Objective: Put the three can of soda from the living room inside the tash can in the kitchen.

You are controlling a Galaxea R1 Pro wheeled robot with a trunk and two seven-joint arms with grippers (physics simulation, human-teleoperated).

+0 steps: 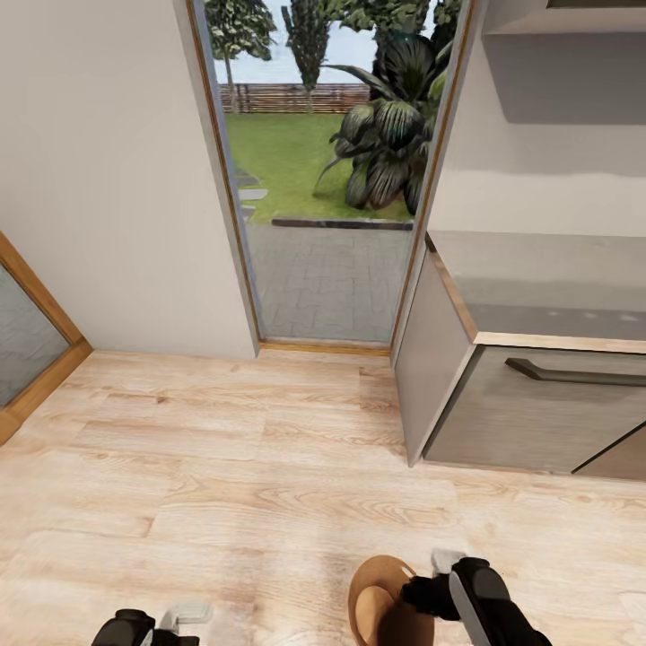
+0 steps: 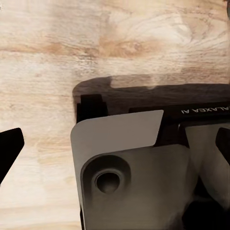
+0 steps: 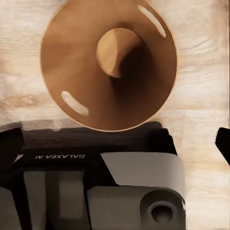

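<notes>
**A:** What is lying around the grippers, biggest first?

**B:** The wood floor (image 1: 224,467) is spreading out ahead of both arms. Well beyond them a glass door (image 1: 323,224) is looking onto a garden. Ahead of the right arm and off to its outer side, a grey cabinet (image 1: 538,395) is standing against the wall.

**A:** And the tash can?

**B:** The tash can (image 1: 381,601) is sitting just beside the right gripper (image 1: 435,579), on its inner side, toward the left arm. It is standing upright, so its long axis is running vertically. In the right wrist view the mouth is opening straight up at the camera. I am seeing a bare brown bottom inside it.

**A:** Is that gripper holding it?

**B:** I am judging not. In the right wrist view the two dark fingertips are standing spread wide with nothing between them, and the bin is lying beyond them. From the head view I cannot tell whether a finger is brushing the rim.

**A:** And the left gripper?

**B:** The left gripper (image 1: 157,621) is hanging well apart from the bin, its fingers spread over the wood floor and pinching nothing.

**A:** So which arm is nearer?

**B:** The right one, clearly. Any coming move is probably turning on that upward-facing mouth just inboard of it.
</notes>
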